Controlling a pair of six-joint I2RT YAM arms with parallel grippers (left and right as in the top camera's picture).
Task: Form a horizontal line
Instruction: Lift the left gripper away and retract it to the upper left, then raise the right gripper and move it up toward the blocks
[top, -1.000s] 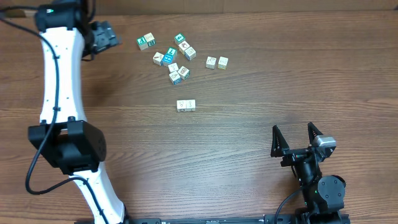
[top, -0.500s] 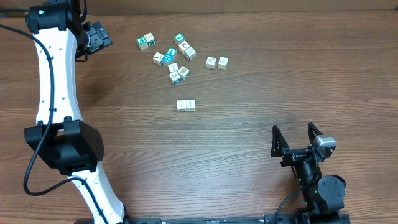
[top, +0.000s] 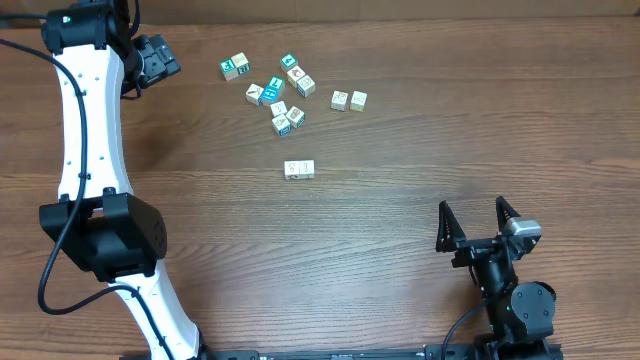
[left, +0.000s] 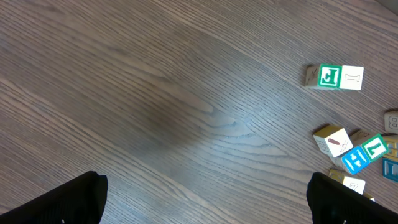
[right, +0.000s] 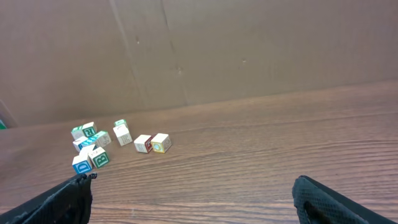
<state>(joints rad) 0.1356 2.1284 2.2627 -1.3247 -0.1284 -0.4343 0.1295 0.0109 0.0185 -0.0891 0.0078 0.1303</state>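
The horizontal line (top: 299, 169) is two pale cubes touching side by side near the table's middle, seen only in the overhead view. My left gripper (top: 165, 62) hangs open at the far back left, well left of the loose cubes (top: 275, 90). In the left wrist view my left gripper (left: 205, 208) holds nothing and only bare wood lies between its fingertips (left: 62, 202). My right gripper (top: 472, 222) stands open near the front right, far from the line. In its own view my right gripper (right: 199, 208) is empty, with cubes (right: 93, 149) far off to the left.
A green-lettered cube pair (left: 334, 77) and a cluster of teal-and-white cubes (left: 351, 152) lie at the right edge of the left wrist view. Another loose pair (top: 348, 100) sits right of the cluster. A brown wall (right: 199, 50) rises behind the table.
My left arm swung a little to the left, away from the cubes, then held still. The right arm and all cubes have not moved.
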